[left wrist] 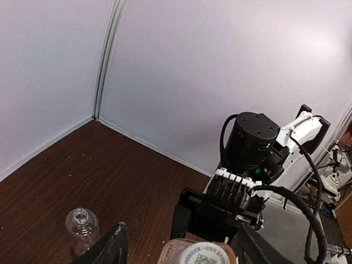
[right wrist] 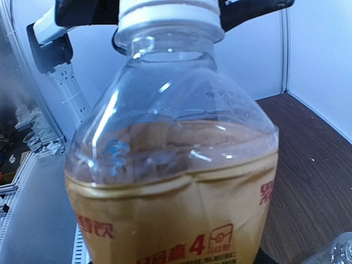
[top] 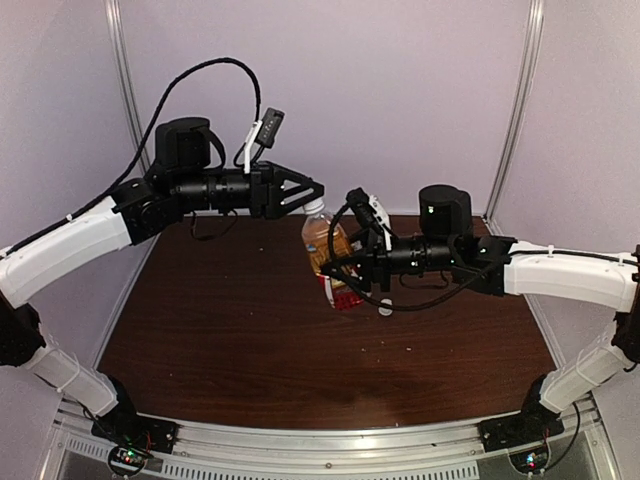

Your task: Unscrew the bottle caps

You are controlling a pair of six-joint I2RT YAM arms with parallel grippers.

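Above the middle of the tabletop, the right jaws pinched the amber bottle while the left jaws stood spread either side of its white cap, not yet off; the next move apparently called for closing and twisting.

Dark brown wood-grain table; pale lilac walls; metal corner posts; soft even light.

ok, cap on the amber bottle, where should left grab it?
Pinch the white cap across its round side wall, coming in from the side, across the neck. The amber bottle sits roughly upright in the right gripper, with the cap topmost and exposed. The open left gripper straddles it.
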